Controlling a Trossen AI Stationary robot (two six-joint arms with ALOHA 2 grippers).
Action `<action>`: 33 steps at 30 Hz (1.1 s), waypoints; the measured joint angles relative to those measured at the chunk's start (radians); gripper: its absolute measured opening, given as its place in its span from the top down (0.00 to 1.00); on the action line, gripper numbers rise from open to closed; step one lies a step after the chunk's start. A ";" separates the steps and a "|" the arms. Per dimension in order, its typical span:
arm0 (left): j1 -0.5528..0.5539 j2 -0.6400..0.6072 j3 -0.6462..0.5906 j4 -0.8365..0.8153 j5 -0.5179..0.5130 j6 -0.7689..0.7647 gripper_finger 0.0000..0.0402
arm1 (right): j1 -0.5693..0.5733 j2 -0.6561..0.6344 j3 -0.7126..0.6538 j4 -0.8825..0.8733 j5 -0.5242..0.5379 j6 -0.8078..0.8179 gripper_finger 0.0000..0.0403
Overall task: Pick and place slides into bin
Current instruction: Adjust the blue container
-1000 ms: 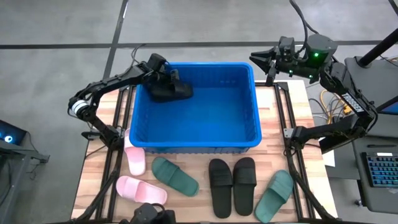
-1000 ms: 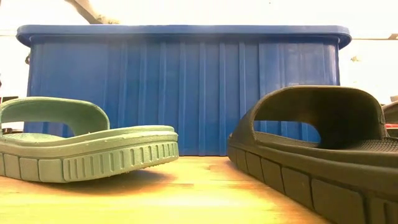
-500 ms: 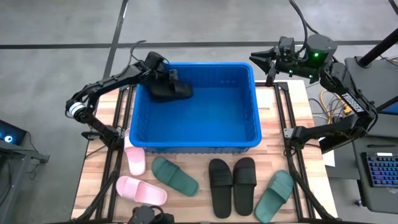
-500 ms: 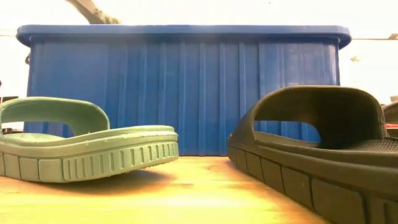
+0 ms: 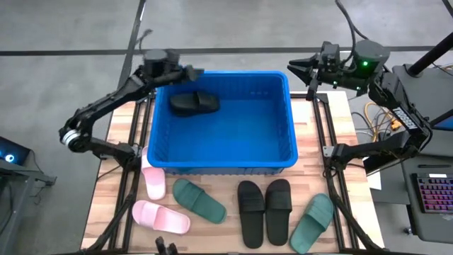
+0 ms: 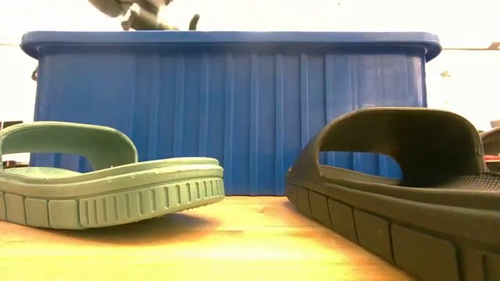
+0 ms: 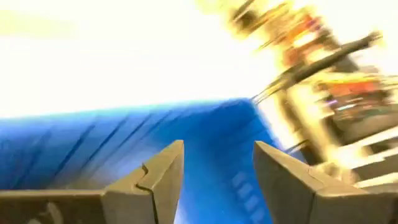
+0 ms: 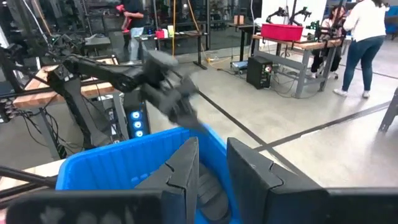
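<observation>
The blue bin (image 5: 221,120) stands at the table's far middle; its near wall fills the low view (image 6: 230,109). One black slide (image 5: 193,103) lies sole down on the bin's floor at the far left. My left gripper (image 5: 190,71) hovers open and empty above the bin's far left corner, clear of that slide; its wrist view (image 7: 217,152) looks into the bin. My right gripper (image 5: 297,67) waits nearly closed and empty in the air at the bin's far right corner, and its wrist view (image 8: 212,152) looks across the bin.
On the table in front of the bin lie a pink pair (image 5: 153,180) (image 5: 161,216), a green slide (image 5: 199,200), a black pair (image 5: 250,212) (image 5: 278,209) and a second green slide (image 5: 311,223). People stand in the room far behind (image 8: 364,37).
My left gripper has let go of the black slide and gone up and toward the table's far left, out of the bin. The slide stays lying on the bin's floor where it was.
</observation>
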 joint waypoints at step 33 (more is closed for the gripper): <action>-0.475 -0.149 -0.009 0.604 0.260 0.354 1.00 | 0.120 -0.054 -0.002 -0.040 -0.764 0.139 0.85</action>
